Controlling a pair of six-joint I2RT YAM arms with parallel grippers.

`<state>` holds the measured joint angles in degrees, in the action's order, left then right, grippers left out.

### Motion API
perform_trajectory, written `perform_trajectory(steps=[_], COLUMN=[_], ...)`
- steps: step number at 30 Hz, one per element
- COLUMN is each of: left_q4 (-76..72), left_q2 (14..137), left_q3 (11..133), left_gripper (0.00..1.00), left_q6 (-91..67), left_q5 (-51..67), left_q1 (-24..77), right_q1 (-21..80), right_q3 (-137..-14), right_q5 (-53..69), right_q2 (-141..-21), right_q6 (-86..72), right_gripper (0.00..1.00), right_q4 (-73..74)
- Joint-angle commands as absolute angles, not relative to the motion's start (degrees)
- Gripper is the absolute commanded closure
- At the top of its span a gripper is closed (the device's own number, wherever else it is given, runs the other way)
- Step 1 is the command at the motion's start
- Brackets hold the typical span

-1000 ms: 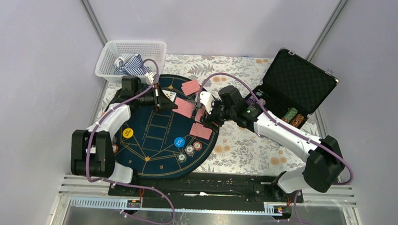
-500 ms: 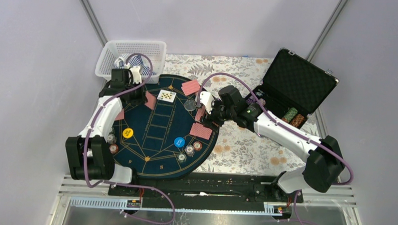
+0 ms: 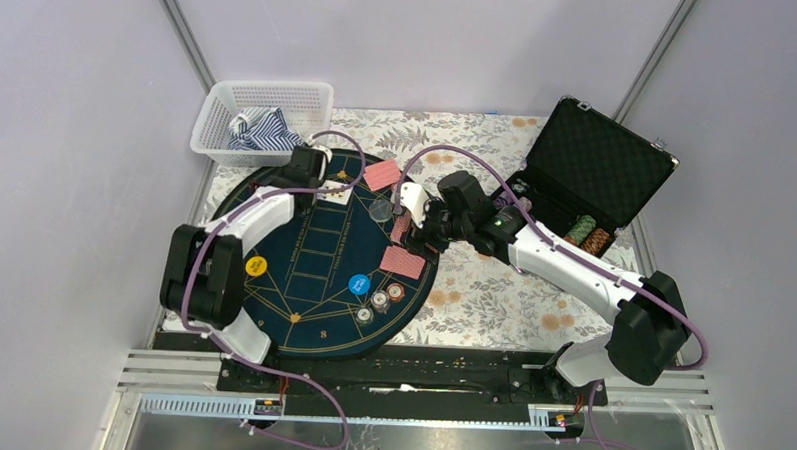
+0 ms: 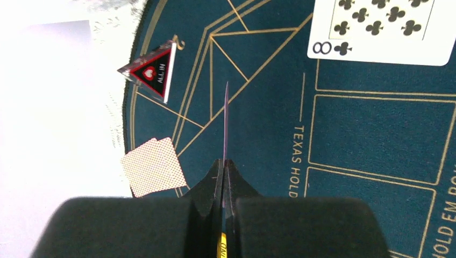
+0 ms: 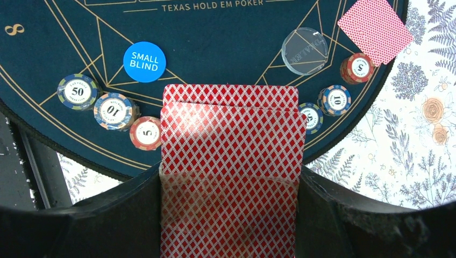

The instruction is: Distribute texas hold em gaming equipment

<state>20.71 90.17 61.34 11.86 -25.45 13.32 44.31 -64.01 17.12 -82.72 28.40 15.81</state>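
Note:
In the left wrist view my left gripper (image 4: pixel 223 164) is shut on a thin playing card (image 4: pixel 226 118), seen edge-on above the dark blue mat (image 4: pixel 355 134). A face-up eight of clubs (image 4: pixel 382 27) lies ahead to the right. A red-backed card (image 4: pixel 154 166) lies at the mat's left edge. My right gripper (image 5: pixel 231 177) is shut on a deck of red-backed cards (image 5: pixel 231 123). Below the deck are poker chips (image 5: pixel 114 110), more chips (image 5: pixel 335 100), a blue small-blind disc (image 5: pixel 144 61) and a clear dealer disc (image 5: pixel 304 50). From above, the left gripper (image 3: pixel 314 174) is at the mat's far edge and the right gripper (image 3: pixel 414 226) at its right side.
A triangular ALL IN marker (image 4: pixel 153 72) lies near the mat's far-left rim. A yellow disc (image 3: pixel 257 266) sits on the mat's left. A white basket (image 3: pixel 263 120) with cloth stands far left. The open black case (image 3: pixel 586 172) with chips stands at the right.
My left arm swung left toward the basket, leaving the eight of clubs on the mat, then came back right to the mat's far edge. The right arm has not moved.

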Motion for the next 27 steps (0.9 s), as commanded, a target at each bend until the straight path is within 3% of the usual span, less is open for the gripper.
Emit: perform_trajectory(steps=[1,27], left_q4=[18.07,29.32], left_q2=[94.22,111.43], left_q3=[62.79,76.62], left_gripper=[1.0,0.98], left_q6=[11.57,0.11], left_q5=[-31.08,-16.0], left_q1=[15.38,20.89], right_q1=[44.7,44.44], right_q3=[-65.0,-64.55], right_q5=[16.48,16.95], right_q2=[-80.12,-80.84], right_q6=[28.13,28.39], right_gripper=[0.89,0.89], right_q4=[12.5,12.06])
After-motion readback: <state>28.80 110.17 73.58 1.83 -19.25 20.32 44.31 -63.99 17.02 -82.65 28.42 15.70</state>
